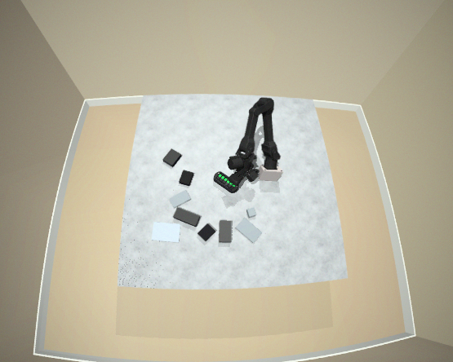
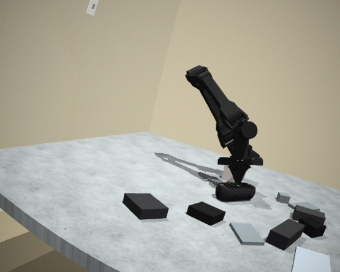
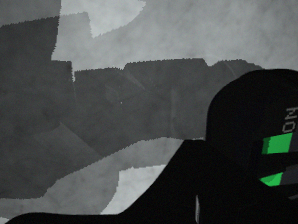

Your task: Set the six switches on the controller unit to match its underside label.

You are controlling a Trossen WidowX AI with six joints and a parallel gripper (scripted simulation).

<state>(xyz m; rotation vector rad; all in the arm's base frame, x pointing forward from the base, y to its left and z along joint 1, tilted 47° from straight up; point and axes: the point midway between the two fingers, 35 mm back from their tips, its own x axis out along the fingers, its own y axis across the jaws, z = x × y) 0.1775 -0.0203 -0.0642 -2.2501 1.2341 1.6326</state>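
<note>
The dark grey controller unit (image 1: 225,182) (image 2: 234,193) (image 3: 250,110) sits on its base on the grey bench (image 1: 295,228) (image 2: 80,171), switches facing up. The overhead view shows a row of green rocker ends along its top. In the wrist view, two green ends (image 3: 277,143) show at the right edge beside a printed "ON" mark. My gripper (image 1: 238,178) (image 2: 239,183) is shut with nothing between the fingers. It points straight down, with its tip on or just above the unit's top at the end nearer the arm base. The label underneath is hidden.
The arm's pale base (image 1: 271,174) stands right of the unit. A dark block (image 1: 172,156) (image 2: 145,206) and a black block (image 1: 186,177) (image 2: 206,212) lie to the left. Several grey, black and white modules (image 1: 186,216) (image 1: 166,231) (image 1: 248,229) cluster in front, with a small grey cube (image 1: 251,212) (image 2: 283,197).
</note>
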